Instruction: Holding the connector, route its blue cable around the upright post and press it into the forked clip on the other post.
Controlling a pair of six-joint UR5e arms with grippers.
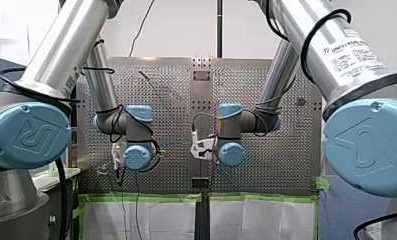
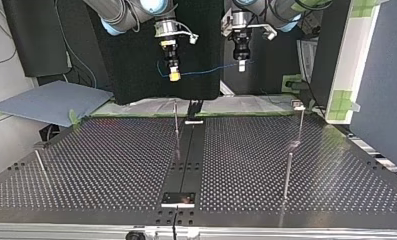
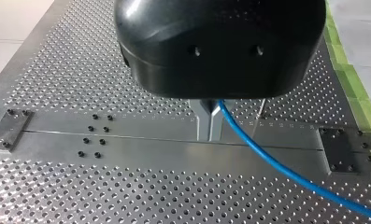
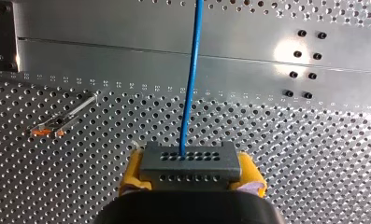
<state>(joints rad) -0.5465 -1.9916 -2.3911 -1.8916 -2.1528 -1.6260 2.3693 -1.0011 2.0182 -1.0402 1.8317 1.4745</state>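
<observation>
In the right wrist view, the yellow pads point(image 4: 134, 169) of my right gripper point(image 4: 192, 170) are shut on a grey connector point(image 4: 191, 156). A blue cable point(image 4: 191, 84) leaves the connector's face and runs ahead over the table. In the left wrist view, my left gripper point(image 3: 210, 135) has its metal fingers shut on the blue cable point(image 3: 267, 156), which trails off to one side. In the top view both grippers hang high above the table, the right gripper point(image 2: 174, 75) at the view's left and the left gripper point(image 2: 241, 66) at its right. The cable point(image 2: 211, 70) spans between them.
Thin upright posts stand on the perforated table point(image 2: 111, 165): one near the middle at the back point(image 2: 176, 122), one with a small head at the back right point(image 2: 300, 122), one nearer at the right point(image 2: 287, 175), one at the left point(image 2: 40, 165). A dark rail point(image 2: 186, 160) runs down the table's middle.
</observation>
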